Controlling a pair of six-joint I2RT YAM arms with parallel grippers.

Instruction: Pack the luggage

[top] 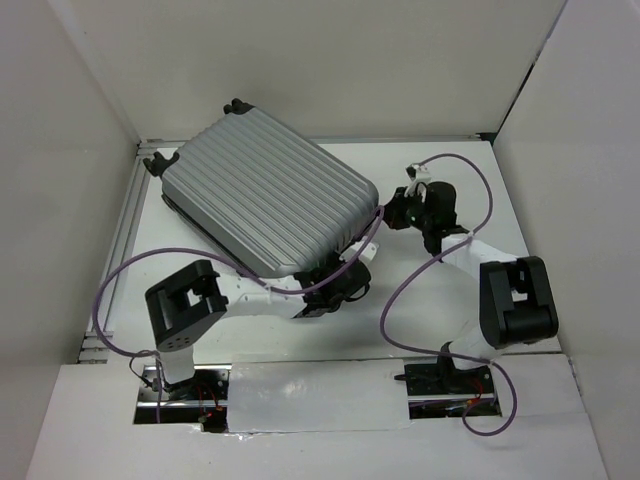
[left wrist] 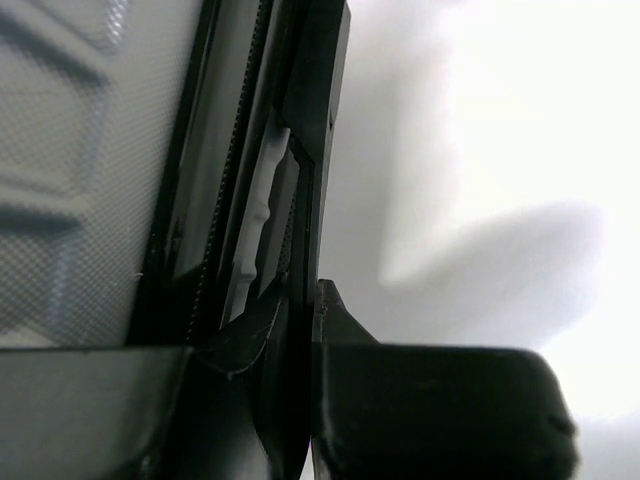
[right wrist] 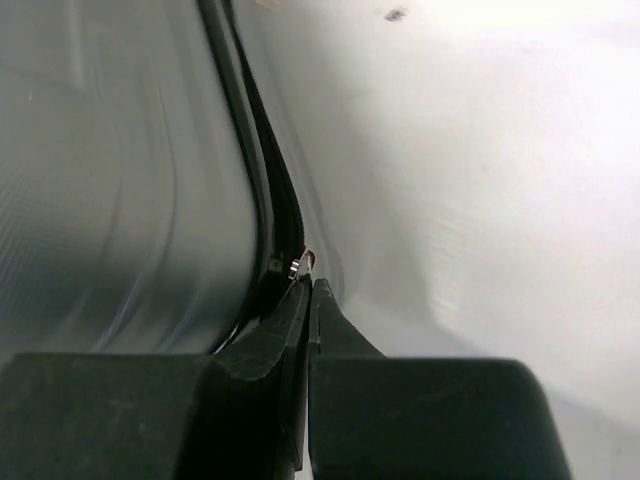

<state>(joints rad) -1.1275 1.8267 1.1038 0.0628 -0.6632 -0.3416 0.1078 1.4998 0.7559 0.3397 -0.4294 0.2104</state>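
Here, both grippers sat at the suitcase's [top: 265, 195] edge

The closed suitcase lay flat and skewed on the white table [top: 330, 340], left of centre toward the back. Its ribbed silver shell faced up and its black wheels [top: 160, 162] pointed to the far left corner. At its near right edge, the left gripper [top: 345, 283] pressed in against the side. Seen from the left wrist, its fingers [left wrist: 240, 340] stood narrow, clamped on the suitcase's dark carry handle. Further right, the right gripper [top: 393, 213] met the suitcase's right corner. In the right wrist view its fingertips [right wrist: 290, 300] were fully together at the black seam, just under a small metal piece [right wrist: 298, 264]. Whether they pinched it could not be told.
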